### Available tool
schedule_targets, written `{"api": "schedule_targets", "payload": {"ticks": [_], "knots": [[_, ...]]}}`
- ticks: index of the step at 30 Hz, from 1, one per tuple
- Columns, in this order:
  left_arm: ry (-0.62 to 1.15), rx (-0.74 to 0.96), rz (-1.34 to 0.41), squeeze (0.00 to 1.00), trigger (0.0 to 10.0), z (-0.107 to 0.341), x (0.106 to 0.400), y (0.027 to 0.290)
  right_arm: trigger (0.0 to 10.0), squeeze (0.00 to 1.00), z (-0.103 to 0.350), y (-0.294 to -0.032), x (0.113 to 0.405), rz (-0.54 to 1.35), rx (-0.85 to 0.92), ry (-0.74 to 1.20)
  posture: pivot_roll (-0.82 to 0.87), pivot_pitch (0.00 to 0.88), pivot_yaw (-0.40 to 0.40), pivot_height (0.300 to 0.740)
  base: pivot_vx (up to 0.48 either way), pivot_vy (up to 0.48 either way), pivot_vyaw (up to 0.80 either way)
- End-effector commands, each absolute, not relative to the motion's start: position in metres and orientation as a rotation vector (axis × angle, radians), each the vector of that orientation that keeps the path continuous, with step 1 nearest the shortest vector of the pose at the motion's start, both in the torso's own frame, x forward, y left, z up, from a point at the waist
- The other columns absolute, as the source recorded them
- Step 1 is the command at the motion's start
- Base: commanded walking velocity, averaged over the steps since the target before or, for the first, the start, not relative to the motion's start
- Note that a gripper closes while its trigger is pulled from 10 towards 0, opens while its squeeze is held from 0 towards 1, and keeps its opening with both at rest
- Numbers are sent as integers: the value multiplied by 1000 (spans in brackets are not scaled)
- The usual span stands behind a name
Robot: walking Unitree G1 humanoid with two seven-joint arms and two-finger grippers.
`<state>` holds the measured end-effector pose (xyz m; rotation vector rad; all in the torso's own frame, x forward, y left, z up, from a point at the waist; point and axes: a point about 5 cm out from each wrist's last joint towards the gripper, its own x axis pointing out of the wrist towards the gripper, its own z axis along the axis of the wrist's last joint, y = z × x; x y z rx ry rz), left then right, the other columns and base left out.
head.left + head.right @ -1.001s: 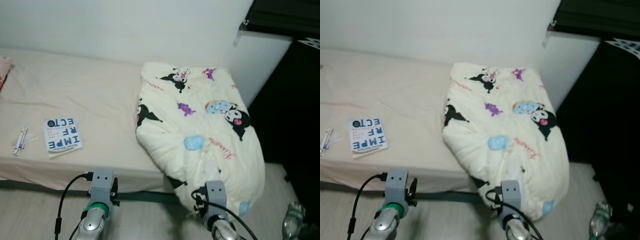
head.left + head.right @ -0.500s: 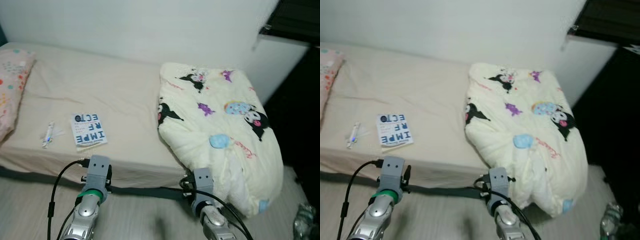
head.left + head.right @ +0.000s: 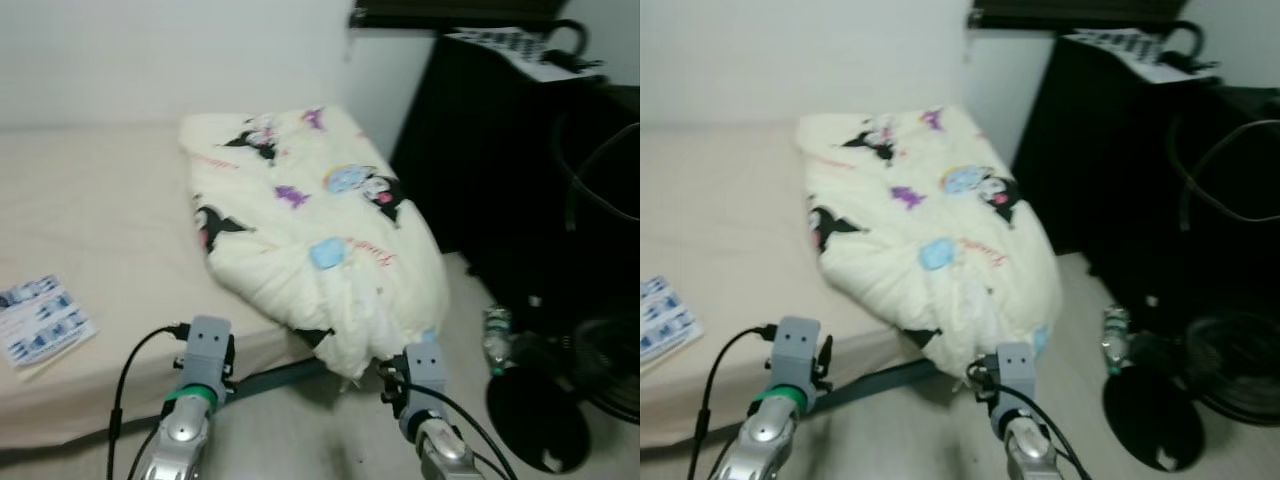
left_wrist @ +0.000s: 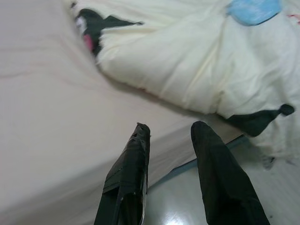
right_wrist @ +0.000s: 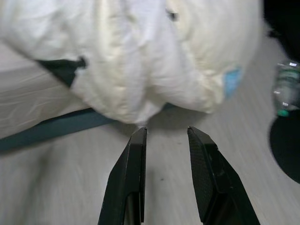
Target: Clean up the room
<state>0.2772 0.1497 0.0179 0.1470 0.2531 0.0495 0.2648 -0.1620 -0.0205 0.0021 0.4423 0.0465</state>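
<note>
Two big things take up most of the scene: a bed [image 3: 90, 200] with a pale beige sheet on the left, and a dark cabinet [image 3: 500, 150] on the far right. On the bed's right end lies a bunched cream comforter [image 3: 300, 230] printed with cartoon figures, its near corner hanging over the mattress edge toward the pale floor [image 3: 330, 440]. Right of it, on the floor beside the cabinet, stands a black fan [image 3: 560, 400] with a round base, and just behind that base lies a clear plastic bottle [image 3: 496, 335] with a green band. Near the bed's front edge lies a blue and white book [image 3: 40, 318], flat on the sheet. Low and near, the left pincer [image 4: 171, 133] hangs over the mattress edge, its two black fingers [image 4: 131, 164] parted and holding nothing. To its right, the right pincer [image 5: 165, 133] hovers above the floor just below the overhanging comforter corner, fingers likewise apart and empty
</note>
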Motion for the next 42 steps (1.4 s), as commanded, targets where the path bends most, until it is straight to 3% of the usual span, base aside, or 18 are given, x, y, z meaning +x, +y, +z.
{"api": "schedule_targets", "payload": {"ticks": [1,11,31,42], "knots": [[268,155,57,0,10000,14,272,151,10000,0,-26,-161,259,51,9,465,6,26,-15,740,0,0,-800],[211,148,81,0,10000,25,274,153,10000,0,-23,-153,260,98,26,439,12,34,-15,740,0,0,0],[187,132,79,0,10000,32,276,152,10000,0,-22,-149,262,106,32,432,18,36,-14,740,318,0,0],[187,134,98,0,10000,32,274,152,10000,0,-23,-149,260,105,48,434,20,33,-12,740,0,0,0]]}}
